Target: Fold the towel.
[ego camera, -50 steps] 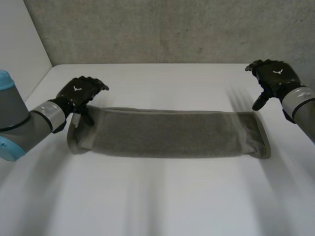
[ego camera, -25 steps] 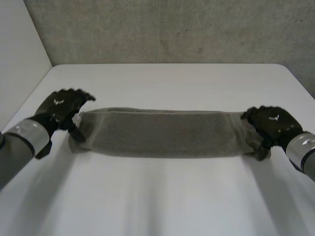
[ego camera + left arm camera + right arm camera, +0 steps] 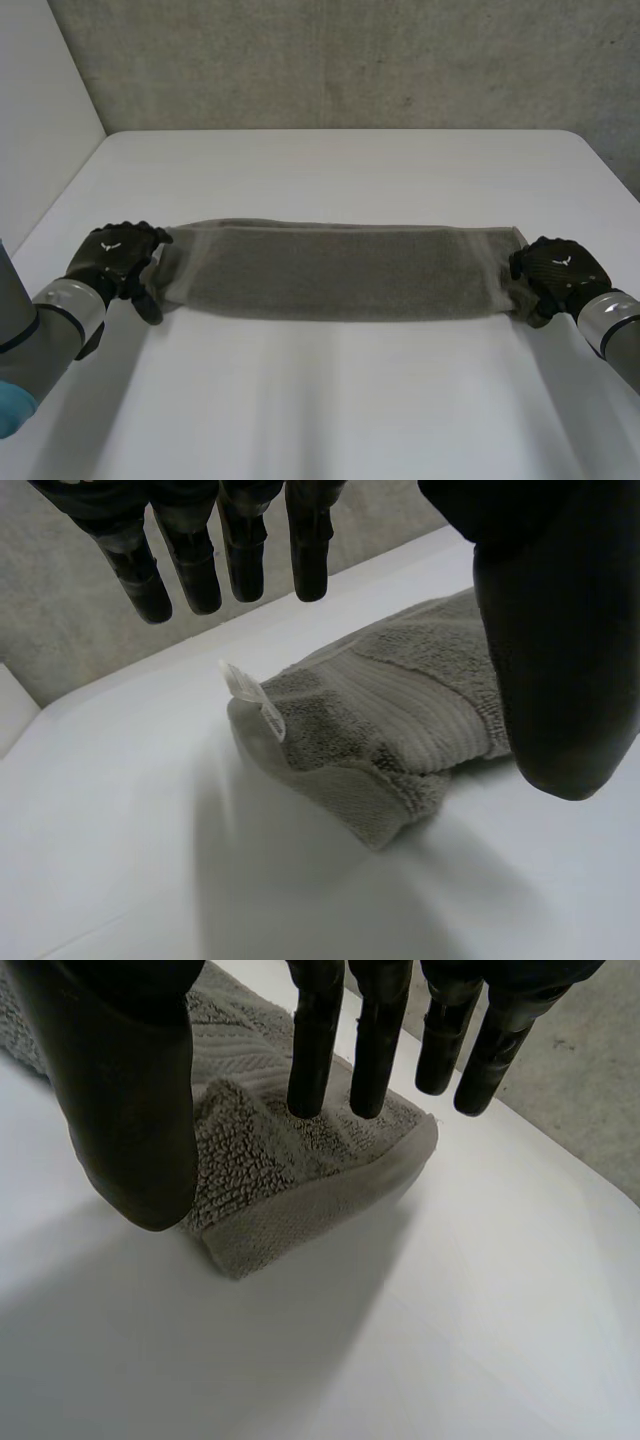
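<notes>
A grey towel [image 3: 330, 272], folded into a long strip, lies across the white table [image 3: 330, 400]. My left hand [image 3: 115, 255] is at its left end. In the left wrist view the fingers [image 3: 240, 550] hang straight above the towel's end [image 3: 400, 710], apart from it, with the thumb [image 3: 545, 630] over the cloth's side. A small white label [image 3: 255, 700] sticks out of that end. My right hand [image 3: 555, 270] is at the right end. In its wrist view two straight fingers [image 3: 315, 1040] reach down onto the towel's corner [image 3: 290, 1180], and the thumb [image 3: 130, 1090] stands at the near edge.
A grey concrete wall [image 3: 330, 60] rises behind the table's far edge. Bare white tabletop lies in front of the towel and behind it.
Both hands have come down and toward me to the towel's two ends. The right hand travelled from the far right corner onto the right end, and its fingers have drawn in a little.
</notes>
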Robot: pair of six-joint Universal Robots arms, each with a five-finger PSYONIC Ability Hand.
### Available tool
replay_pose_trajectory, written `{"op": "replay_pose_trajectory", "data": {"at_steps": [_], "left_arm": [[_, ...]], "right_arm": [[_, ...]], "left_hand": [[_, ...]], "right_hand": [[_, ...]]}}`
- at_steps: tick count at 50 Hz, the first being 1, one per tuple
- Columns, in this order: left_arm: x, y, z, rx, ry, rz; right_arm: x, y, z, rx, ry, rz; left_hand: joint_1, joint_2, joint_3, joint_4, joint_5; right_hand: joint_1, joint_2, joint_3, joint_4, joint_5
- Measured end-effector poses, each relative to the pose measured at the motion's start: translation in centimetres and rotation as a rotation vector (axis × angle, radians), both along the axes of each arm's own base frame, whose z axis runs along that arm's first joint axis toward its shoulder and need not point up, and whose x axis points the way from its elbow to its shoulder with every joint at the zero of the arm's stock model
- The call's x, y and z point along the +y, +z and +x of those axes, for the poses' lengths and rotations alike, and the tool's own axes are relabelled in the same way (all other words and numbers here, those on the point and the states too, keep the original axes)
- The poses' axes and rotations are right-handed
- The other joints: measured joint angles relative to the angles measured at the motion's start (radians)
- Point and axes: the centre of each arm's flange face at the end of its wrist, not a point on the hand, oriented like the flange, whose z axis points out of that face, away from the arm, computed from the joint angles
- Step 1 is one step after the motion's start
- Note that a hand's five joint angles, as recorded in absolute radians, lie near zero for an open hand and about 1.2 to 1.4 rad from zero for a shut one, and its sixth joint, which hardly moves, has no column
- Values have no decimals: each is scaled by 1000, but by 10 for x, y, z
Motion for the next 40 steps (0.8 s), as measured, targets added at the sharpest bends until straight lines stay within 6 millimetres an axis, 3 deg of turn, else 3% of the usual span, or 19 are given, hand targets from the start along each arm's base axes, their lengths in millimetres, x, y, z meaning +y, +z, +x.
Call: {"op": "replay_pose_trajectory", "data": {"at_steps": [9,12,16,22,25,33,36,40], "left_arm": [[0,-2,-1,-3,6,-5],[1,-2,-2,-3,1,-4],[3,-1,-4,-3,-7,-4],[4,-1,-4,-3,-8,-4],[4,-1,-3,-2,-5,-2],[4,-3,-1,-4,3,4],[4,-3,-1,-3,3,4],[4,-2,0,-3,4,2]], "right_arm": [[-3,-9,0,-3,-1,23],[-4,-11,0,-8,0,30],[-7,-13,-1,-17,-1,34],[-13,-11,-8,-24,-14,28],[-19,-8,-19,-22,-43,18],[-40,11,-73,50,-143,-48],[-48,23,-95,110,-163,-89],[-55,41,-110,162,-171,-144]], "left_hand": [[0,0,0,0,0],[0,0,0,0,0],[0,0,0,0,0],[0,0,0,0,0],[0,0,0,0,0],[0,0,0,0,0],[0,0,0,0,0],[0,0,0,0,0]], "right_hand": [[3,1,0,0,2],[194,185,0,0,177],[581,605,0,0,581],[708,705,0,0,719],[708,705,0,0,719],[709,705,0,0,719],[713,705,0,0,719],[714,705,0,0,719]]}}
